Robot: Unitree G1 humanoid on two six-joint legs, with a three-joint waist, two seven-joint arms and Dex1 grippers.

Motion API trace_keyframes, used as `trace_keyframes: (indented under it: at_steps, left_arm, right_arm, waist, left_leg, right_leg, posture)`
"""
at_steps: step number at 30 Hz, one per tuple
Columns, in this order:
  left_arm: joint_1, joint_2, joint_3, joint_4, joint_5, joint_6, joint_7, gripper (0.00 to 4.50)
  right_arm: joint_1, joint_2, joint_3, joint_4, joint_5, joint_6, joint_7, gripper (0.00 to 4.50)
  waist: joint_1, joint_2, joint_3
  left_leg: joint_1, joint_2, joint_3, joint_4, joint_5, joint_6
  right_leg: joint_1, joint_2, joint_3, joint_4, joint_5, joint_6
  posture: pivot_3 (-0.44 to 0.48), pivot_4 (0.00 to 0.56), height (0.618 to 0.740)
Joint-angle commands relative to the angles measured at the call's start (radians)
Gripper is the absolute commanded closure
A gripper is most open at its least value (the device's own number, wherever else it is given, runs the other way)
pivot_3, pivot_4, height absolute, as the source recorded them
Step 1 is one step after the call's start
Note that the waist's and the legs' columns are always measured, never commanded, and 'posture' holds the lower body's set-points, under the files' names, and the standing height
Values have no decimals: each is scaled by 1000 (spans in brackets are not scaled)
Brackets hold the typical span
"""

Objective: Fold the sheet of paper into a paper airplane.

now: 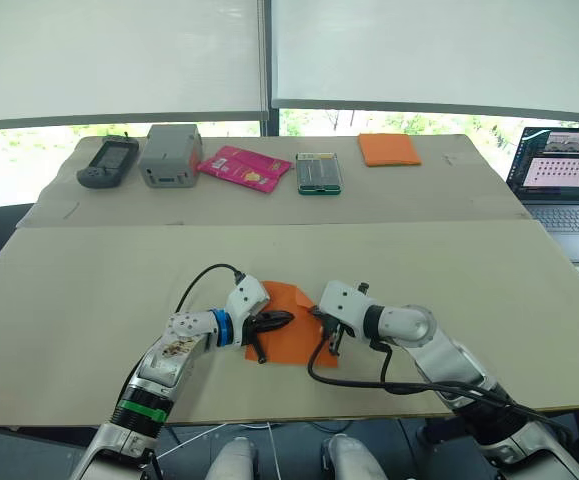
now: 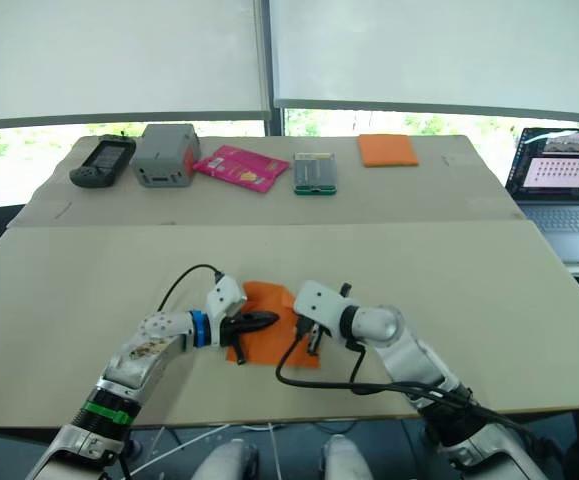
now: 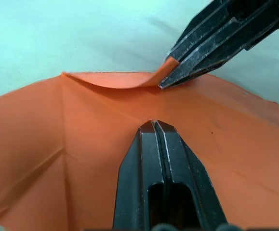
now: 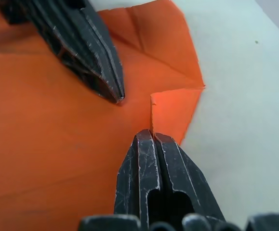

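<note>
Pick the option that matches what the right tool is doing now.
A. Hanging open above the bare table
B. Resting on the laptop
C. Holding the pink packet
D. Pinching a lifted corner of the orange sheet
D: the right tool is shut on a raised corner of the sheet of paper, while the left tool presses the sheet's middle.

Thin bright-orange sheet of paper [image 1: 294, 325], creased, lying mostly flat on the near table, centre, just short of its near edge. Diagonal fold lines across the surface. One corner flap lifted and curled up off the table, rest flat. Not yet plane-shaped.
</note>
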Motion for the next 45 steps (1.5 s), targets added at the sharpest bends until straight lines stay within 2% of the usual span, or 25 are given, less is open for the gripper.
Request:
trace_keyframes:
  at_steps: [1,4,11,14,17,23,29,33,36,37,41,45]
  left_arm:
    - [-26,-32,67,3,-62,55,39,4500]
    - [-62,-74,116,-4,-114,97,71,4500]
    - [-108,-110,80,-16,-115,116,66,4500]
    - [-114,-98,36,6,-73,109,60,4500]
    - [-137,-72,-42,72,42,106,112,4500]
    - [-167,-99,-86,137,96,87,128,4500]
    - [-163,-95,-79,154,99,74,114,4500]
    - [-160,-90,-72,165,100,66,110,4500]
    - [-162,-90,-76,169,104,61,106,4500]
    - [-162,-89,-77,170,105,58,106,4500]
    - [-161,-90,-74,177,107,51,110,4500]
    - [-158,-91,-51,172,104,76,139,4500]
  right_arm:
    - [5,-13,16,7,-50,-50,12,4464]
    - [2,0,10,23,-71,-59,8,4464]
    - [-3,41,-25,52,-85,-27,-10,4464]
    - [-1,42,-25,47,-98,-26,-9,4464]
    - [13,57,-40,36,-85,-13,-13,4464]
    - [40,68,-71,-9,-54,3,1,4464]
    - [54,5,-131,-115,3,37,82,2652]
    - [56,49,-302,-178,201,225,101,1184]
    - [37,68,-345,-161,259,266,96,1184]
    - [27,76,-348,-147,265,274,86,1418]
    - [-1,99,-307,-68,227,265,34,2820]
    - [0,231,-293,34,245,352,-77,4186]
  waist:
    - [0,0,0]
    - [1,0,0]
    - [-2,0,0]
    - [-1,0,0]
    - [0,0,0]
    - [4,0,0]
    - [4,0,0]
    - [3,-1,0]
    - [3,-1,0]
    - [3,-1,0]
    - [2,0,0]
    - [0,-1,-1]
  left_leg:
    - [0,0,0,0,0,0]
    - [0,0,0,1,0,0]
    - [0,0,0,1,0,0]
    - [0,0,0,1,0,0]
    - [1,0,0,1,0,0]
    - [2,-1,0,1,0,0]
    - [1,-1,0,1,0,0]
    - [2,-1,-1,1,0,0]
    - [2,-1,-1,1,0,0]
    - [2,-1,-1,1,0,0]
    - [2,-1,-1,1,0,0]
    - [2,-1,0,0,0,0]
  right_leg:
    - [0,0,0,0,0,0]
    - [0,0,0,0,0,0]
    - [0,0,0,0,0,0]
    - [0,0,0,1,0,0]
    - [1,0,0,0,0,0]
    - [3,0,0,0,0,0]
    - [2,-1,0,0,0,0]
    - [2,-1,0,0,0,0]
    - [3,-1,0,0,0,0]
    - [3,-1,0,0,0,0]
    - [3,0,0,1,0,0]
    - [2,0,0,1,0,0]
  posture:
    - [0,150,740]
    - [0,150,740]
    - [0,150,740]
    - [0,150,740]
    - [0,150,740]
    - [0,150,740]
    - [0,150,740]
    - [0,150,740]
    - [0,150,740]
    - [0,150,740]
    - [0,150,740]
    - [0,150,740]
